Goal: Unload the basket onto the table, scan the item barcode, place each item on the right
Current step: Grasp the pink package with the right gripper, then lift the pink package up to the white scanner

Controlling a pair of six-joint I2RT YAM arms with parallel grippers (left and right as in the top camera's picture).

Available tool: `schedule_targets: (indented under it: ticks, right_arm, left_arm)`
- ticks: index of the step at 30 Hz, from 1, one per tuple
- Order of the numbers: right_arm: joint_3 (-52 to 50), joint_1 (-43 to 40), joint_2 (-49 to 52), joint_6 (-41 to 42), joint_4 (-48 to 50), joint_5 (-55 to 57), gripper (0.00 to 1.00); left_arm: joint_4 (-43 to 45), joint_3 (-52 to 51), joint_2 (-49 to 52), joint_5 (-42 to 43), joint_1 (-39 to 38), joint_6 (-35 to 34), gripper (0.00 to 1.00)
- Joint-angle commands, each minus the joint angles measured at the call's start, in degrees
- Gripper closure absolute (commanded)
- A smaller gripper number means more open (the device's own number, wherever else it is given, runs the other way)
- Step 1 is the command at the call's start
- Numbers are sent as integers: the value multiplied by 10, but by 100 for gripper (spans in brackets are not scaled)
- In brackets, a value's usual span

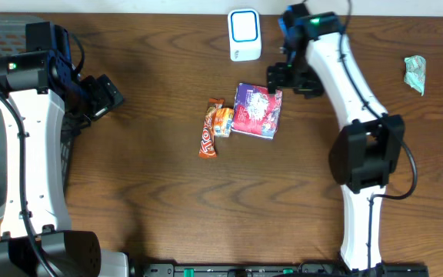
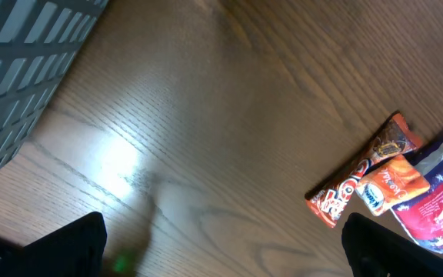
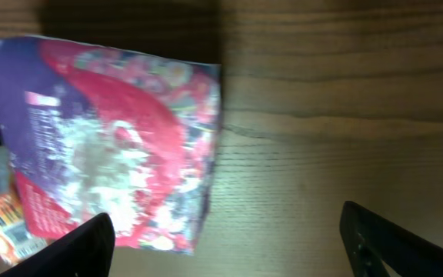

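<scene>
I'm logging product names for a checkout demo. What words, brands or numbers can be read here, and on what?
"TO": large white letters on the candy bar; the rest is unclear.
Orange packet: blue oval logo, too small to read.
Purple-pink packet: white print, blurred.
Scanner: no text legible.

White letters "TO…" on orange candy bar (image 1: 208,137); print on purple packet (image 1: 257,111) unreadable
</scene>
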Motion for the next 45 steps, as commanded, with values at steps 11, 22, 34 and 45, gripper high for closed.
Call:
schedule_targets:
  ticks: [11, 22, 34, 45]
  right_arm:
    - [-204, -27, -15, -94, 132, -250, 31]
    - [-225, -27, -18, -49, 181, -226, 99]
    - [65, 58, -24, 79, -19, 266, 99]
    - [-52, 191, -23, 118, -19, 460, 99]
  left_arm:
    - [-2, -3, 3, -7, 1, -1, 2]
    - [-2, -3, 3, -7, 1, -1, 2]
    - [-2, -3, 3, -7, 1, -1, 2]
    - [-2, -3, 3, -7, 1, -1, 2]
